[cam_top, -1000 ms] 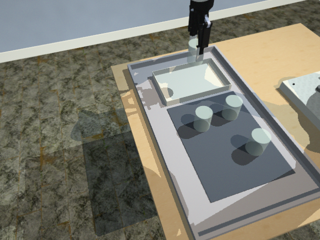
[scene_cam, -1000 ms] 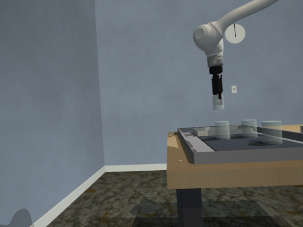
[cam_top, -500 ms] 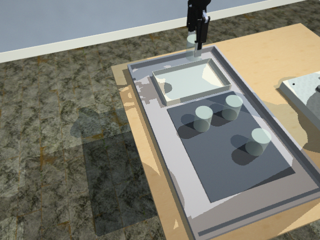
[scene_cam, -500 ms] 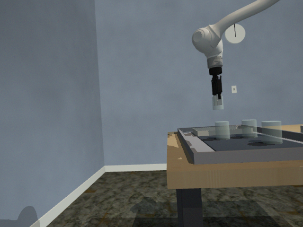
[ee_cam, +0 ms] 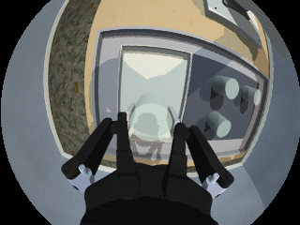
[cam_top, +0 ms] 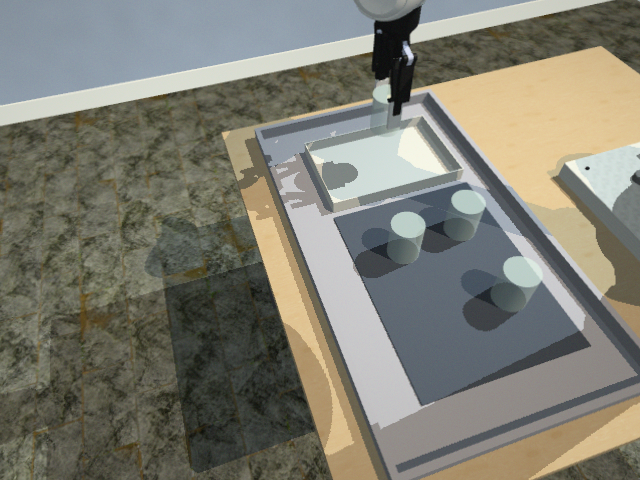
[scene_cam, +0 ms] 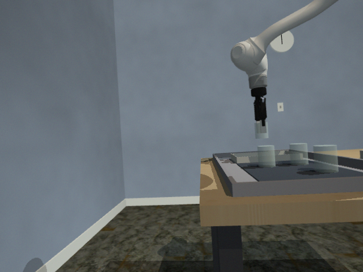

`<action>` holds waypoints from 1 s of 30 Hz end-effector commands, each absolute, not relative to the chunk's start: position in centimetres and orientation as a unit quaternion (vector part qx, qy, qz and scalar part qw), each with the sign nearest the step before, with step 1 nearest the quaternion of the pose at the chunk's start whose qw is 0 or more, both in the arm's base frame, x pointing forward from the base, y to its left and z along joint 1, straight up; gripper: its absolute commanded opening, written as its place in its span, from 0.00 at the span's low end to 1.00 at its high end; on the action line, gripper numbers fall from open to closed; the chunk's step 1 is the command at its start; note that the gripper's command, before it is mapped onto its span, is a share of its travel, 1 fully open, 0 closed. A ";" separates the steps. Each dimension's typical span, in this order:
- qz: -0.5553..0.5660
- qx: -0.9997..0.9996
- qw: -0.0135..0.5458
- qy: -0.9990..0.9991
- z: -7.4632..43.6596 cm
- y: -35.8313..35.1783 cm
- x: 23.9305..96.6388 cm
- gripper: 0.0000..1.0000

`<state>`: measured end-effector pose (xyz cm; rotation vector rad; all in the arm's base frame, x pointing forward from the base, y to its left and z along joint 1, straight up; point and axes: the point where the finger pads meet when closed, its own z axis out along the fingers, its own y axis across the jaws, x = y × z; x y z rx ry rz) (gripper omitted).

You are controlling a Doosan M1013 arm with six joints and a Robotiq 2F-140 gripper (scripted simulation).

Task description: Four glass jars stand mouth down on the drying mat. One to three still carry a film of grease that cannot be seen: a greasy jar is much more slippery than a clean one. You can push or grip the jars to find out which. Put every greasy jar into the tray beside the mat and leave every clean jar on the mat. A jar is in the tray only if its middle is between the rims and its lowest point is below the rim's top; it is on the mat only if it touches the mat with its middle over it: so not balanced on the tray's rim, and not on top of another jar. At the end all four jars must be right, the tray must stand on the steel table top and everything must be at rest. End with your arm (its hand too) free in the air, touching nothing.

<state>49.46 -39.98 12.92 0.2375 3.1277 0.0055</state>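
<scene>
While the gripper [scene_cam: 261,124] is clenching a glass jar [scene_cam: 261,130] by its upper end, the jar is hanging upright, long axis vertical, well above the tray [cam_top: 330,198]. Its cast shadow is falling on the tray floor in the top view, and the wrist view is showing the tray's pale floor directly beneath the jar, suggesting the drop point is lying straight below. Three other jars [cam_top: 406,236] are standing on the drying mat [cam_top: 444,335], apart from the tray.
</scene>
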 end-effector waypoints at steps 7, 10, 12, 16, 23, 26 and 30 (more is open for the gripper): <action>0.002 0.076 0.003 0.997 11.0 -40.0 49.5 0.00; 0.002 0.076 0.003 0.997 10.3 -40.0 49.5 0.00; 0.002 0.076 0.003 0.997 9.7 -40.0 49.5 0.00; 0.002 0.076 0.003 0.997 9.0 -40.0 49.5 0.00; 0.002 0.076 0.003 0.997 7.4 -40.0 49.5 0.00; 0.002 0.076 0.003 0.997 6.6 -40.0 49.5 0.00; 0.002 0.076 0.003 0.997 5.6 -40.0 49.5 0.00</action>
